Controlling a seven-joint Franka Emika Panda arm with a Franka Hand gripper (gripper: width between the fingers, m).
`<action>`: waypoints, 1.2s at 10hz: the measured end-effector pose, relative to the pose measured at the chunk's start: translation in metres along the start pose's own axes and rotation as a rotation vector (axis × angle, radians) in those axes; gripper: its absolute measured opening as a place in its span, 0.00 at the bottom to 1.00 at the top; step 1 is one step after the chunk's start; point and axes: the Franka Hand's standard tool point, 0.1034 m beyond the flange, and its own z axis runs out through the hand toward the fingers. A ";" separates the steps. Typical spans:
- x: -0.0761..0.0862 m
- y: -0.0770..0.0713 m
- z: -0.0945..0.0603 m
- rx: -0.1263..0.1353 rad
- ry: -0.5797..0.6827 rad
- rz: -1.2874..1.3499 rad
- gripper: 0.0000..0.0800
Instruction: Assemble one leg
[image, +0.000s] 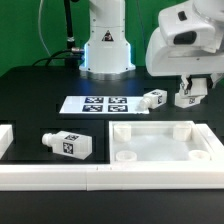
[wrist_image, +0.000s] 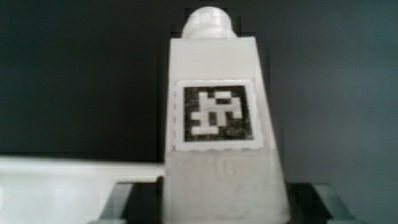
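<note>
My gripper (image: 189, 96) hangs at the exterior view's right, shut on a leg (image: 186, 100), and holds it well above the black table, behind the panel's far right corner. In the wrist view the gripper (wrist_image: 217, 205) clamps this white leg (wrist_image: 217, 150) by its wide end. The leg's tag faces the camera and its rounded tip points away. Dark fingers (wrist_image: 135, 203) press on both sides. A second leg (image: 155, 98) lies on the table just left of the gripper. A third leg (image: 68, 146) lies at the front left.
The large white square panel (image: 165, 142) with round corner sockets lies at the front right, and its edge shows in the wrist view (wrist_image: 54, 185). The marker board (image: 100, 104) lies in the middle. A white rail (image: 60, 178) runs along the front. The robot base (image: 105, 50) stands behind.
</note>
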 end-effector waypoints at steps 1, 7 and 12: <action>0.002 -0.001 -0.002 0.006 0.077 -0.002 0.36; 0.041 0.006 -0.064 0.029 0.462 -0.081 0.36; 0.085 0.023 -0.080 -0.011 0.864 -0.182 0.36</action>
